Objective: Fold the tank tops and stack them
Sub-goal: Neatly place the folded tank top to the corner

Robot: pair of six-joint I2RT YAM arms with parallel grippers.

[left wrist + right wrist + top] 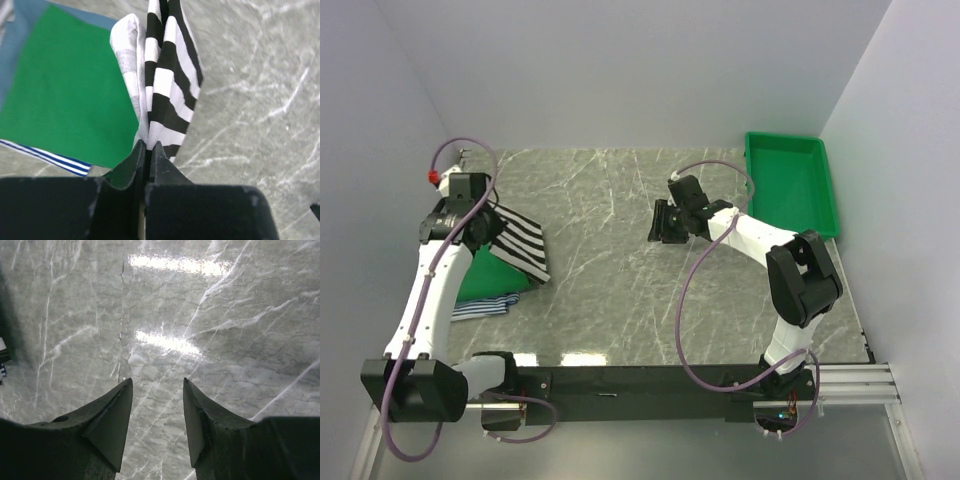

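Grey marble table (pixel 620 290), white walls on three sides. The left gripper (pixel 149 146) is clamped on the black-and-white striped tank top (pixel 167 75), which hangs from its closed jaws at the right edge of the folded green tank top (pixel 65 90). Beneath the green tank top lies a blue-white striped one (pixel 480 308) — only its near edge shows. Well to the right of the green tank top, the right gripper (pixel 157 382) hovers over bare marble, jaws apart.

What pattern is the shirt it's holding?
Black and white stripes; tank top clearest in left wrist view.
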